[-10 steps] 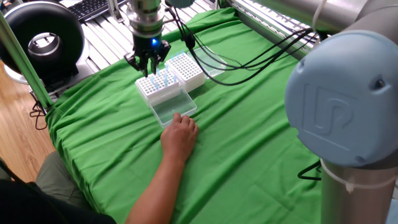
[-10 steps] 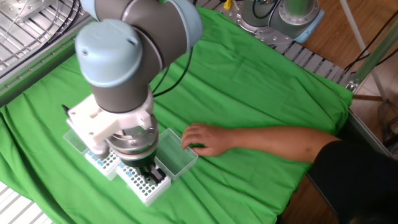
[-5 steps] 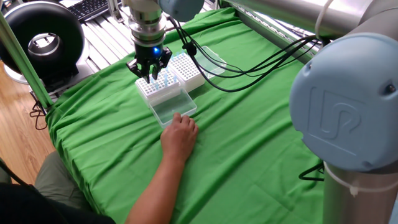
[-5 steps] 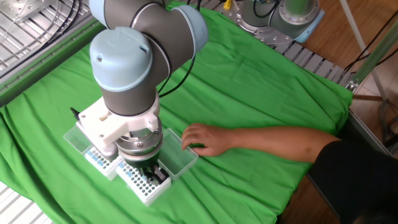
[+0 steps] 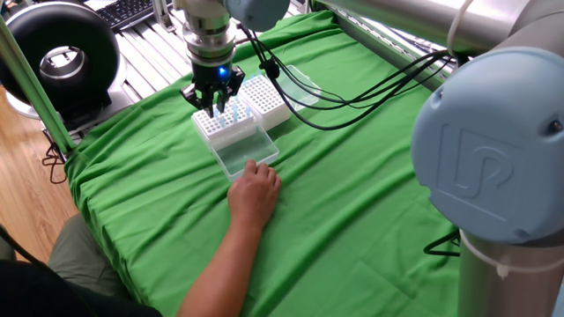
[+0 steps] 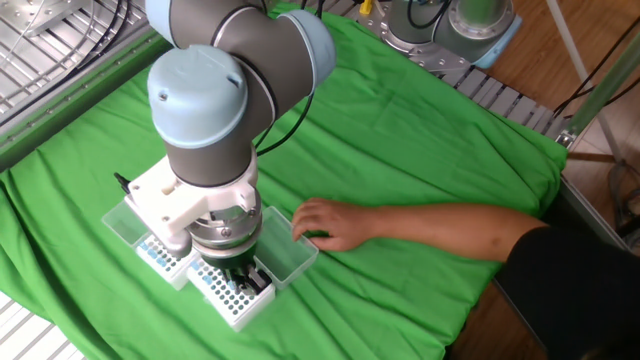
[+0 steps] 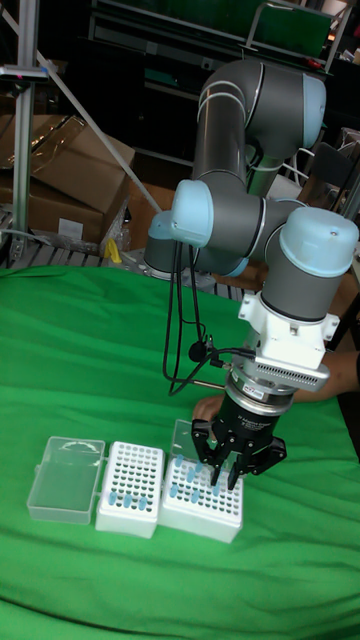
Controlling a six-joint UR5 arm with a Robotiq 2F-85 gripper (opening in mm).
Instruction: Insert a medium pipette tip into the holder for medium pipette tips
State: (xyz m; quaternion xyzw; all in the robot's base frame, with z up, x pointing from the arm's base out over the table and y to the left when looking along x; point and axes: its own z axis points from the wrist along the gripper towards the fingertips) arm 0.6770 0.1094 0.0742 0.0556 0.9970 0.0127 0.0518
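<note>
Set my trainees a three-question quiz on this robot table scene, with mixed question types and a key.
1. True or false: the gripper hangs over the rack nearest the person's hand.
2. What covers the table? A) green cloth B) white paper C) bare wood
3. How many white racks stand on the cloth?

Key:
1. True.
2. A.
3. Two: the one under the gripper and the other rack beside it.
</note>
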